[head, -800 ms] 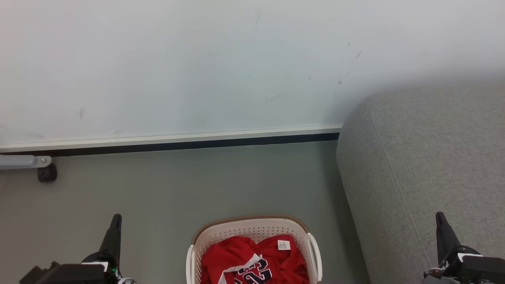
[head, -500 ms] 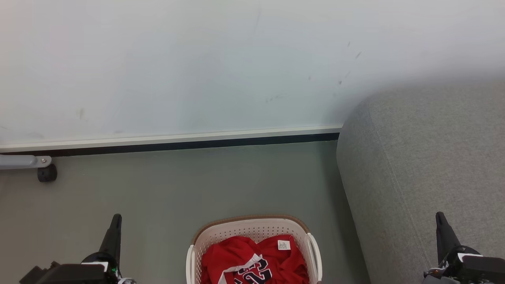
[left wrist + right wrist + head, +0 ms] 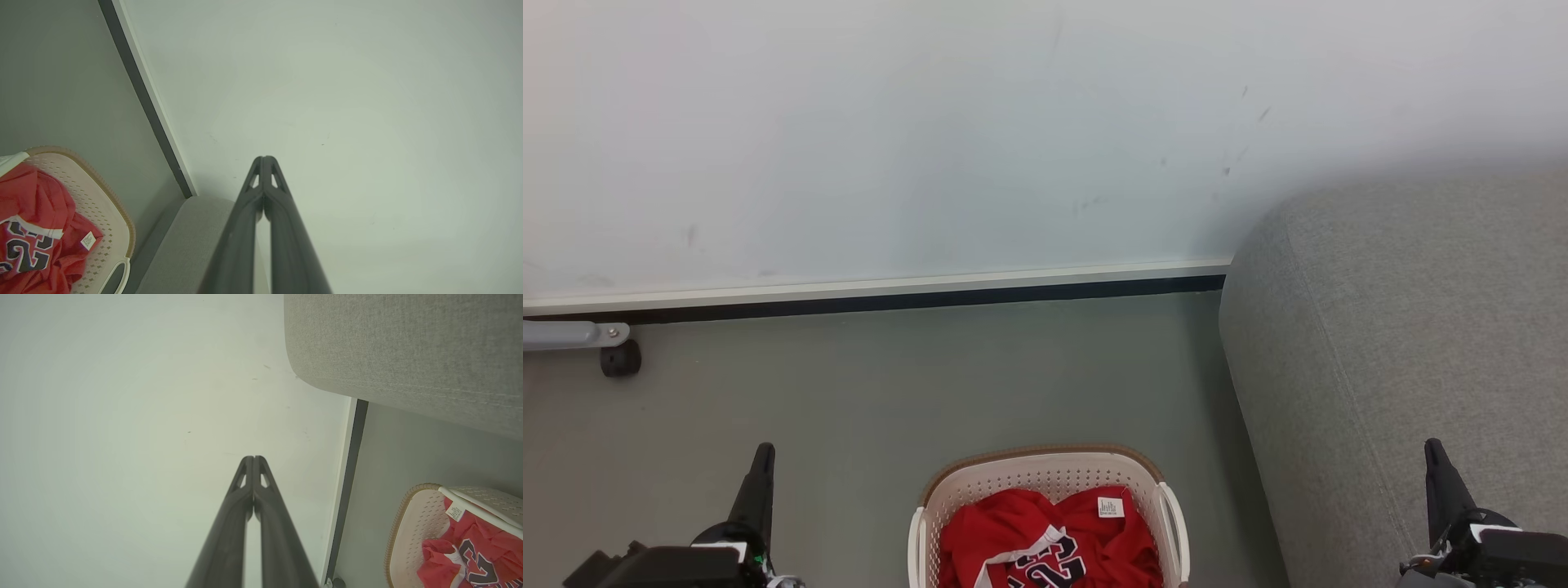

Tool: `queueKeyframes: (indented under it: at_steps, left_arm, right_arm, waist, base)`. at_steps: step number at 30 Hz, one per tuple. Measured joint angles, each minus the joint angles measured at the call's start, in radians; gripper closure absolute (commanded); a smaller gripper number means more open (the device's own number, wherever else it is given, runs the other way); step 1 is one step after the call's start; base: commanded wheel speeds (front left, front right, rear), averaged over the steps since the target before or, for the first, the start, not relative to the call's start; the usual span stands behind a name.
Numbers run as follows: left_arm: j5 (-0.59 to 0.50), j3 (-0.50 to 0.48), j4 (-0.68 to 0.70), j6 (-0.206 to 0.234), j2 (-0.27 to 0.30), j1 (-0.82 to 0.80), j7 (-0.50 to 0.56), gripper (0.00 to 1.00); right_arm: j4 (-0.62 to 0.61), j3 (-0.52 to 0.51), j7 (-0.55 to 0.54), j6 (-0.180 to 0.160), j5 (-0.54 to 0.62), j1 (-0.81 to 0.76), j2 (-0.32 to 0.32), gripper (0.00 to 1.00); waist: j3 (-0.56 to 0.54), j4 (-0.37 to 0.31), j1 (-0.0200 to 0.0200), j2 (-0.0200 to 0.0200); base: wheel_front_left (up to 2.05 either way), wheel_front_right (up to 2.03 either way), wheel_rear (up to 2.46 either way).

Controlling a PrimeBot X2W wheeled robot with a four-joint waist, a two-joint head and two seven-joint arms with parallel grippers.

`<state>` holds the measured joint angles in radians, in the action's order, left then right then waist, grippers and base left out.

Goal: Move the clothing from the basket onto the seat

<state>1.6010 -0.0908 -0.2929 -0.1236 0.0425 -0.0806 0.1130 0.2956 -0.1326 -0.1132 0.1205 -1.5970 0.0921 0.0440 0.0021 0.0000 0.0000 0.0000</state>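
The cream basket (image 3: 1045, 469) with a brown rim stands on the floor at the bottom centre. Red clothing (image 3: 1021, 531) with navy-and-white numbers lies crumpled inside it. The grey seat (image 3: 1405, 327) rises to the right of the basket. My left gripper (image 3: 764, 452) is shut and holds nothing, low at the left of the basket. Over the seat's front, at the lower right, my right gripper (image 3: 1433, 447) is shut too. The left wrist view shows the shut left gripper (image 3: 264, 158), the basket (image 3: 110, 196) and the clothing (image 3: 28, 204). The right wrist view shows the shut right gripper (image 3: 253, 458), the basket (image 3: 412, 506), the clothing (image 3: 474, 539) and the seat (image 3: 408, 347).
A pale wall (image 3: 931, 122) with a white and black skirting (image 3: 874, 294) runs across the back. A grey bar with a black caster (image 3: 619, 358) sits at the far left by the skirting. Grey-green floor (image 3: 890, 384) lies between the basket and the wall.
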Motion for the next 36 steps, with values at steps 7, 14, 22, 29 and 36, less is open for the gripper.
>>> queueKeyframes:
  at_steps: [7,14,22,29,36]
  left_arm:
    - [0.000,0.004,-0.036,0.002,-0.009,0.030,0.000,1.00]
    - [-0.001,0.025,-0.049,0.002,-0.012,0.049,-0.012,0.00]
    - [-0.035,0.058,-0.047,0.002,-0.011,0.048,-0.045,0.00]
    - [-0.078,0.087,-0.046,0.007,-0.011,0.041,-0.072,0.00]
    - [-0.158,0.107,-0.042,0.020,-0.010,0.028,-0.097,0.00]
  right_arm:
    - [0.039,0.004,0.000,-0.002,0.000,-0.026,-0.010,1.00]
    - [0.048,0.018,0.016,-0.003,0.000,-0.046,-0.017,0.00]
    - [0.038,0.023,0.045,-0.003,0.012,-0.047,-0.016,0.00]
    - [0.025,0.030,0.072,-0.020,0.070,-0.049,-0.016,0.00]
    - [-0.007,0.058,0.098,-0.060,0.176,-0.051,-0.016,0.00]
  waist:
    - [0.000,0.000,0.0000,0.0000]
    - [0.000,0.000,0.0000,0.0000]
    - [-0.001,-0.001,0.0000,0.0000]
    - [-0.002,-0.002,0.0000,0.0000]
    - [-0.007,-0.004,0.0000,0.0000]
  base:
    - [0.00,0.00,0.00]
    - [0.00,0.00,0.00]
    - [0.00,0.00,0.00]
    - [0.00,0.00,0.00]
    - [0.00,0.00,0.00]
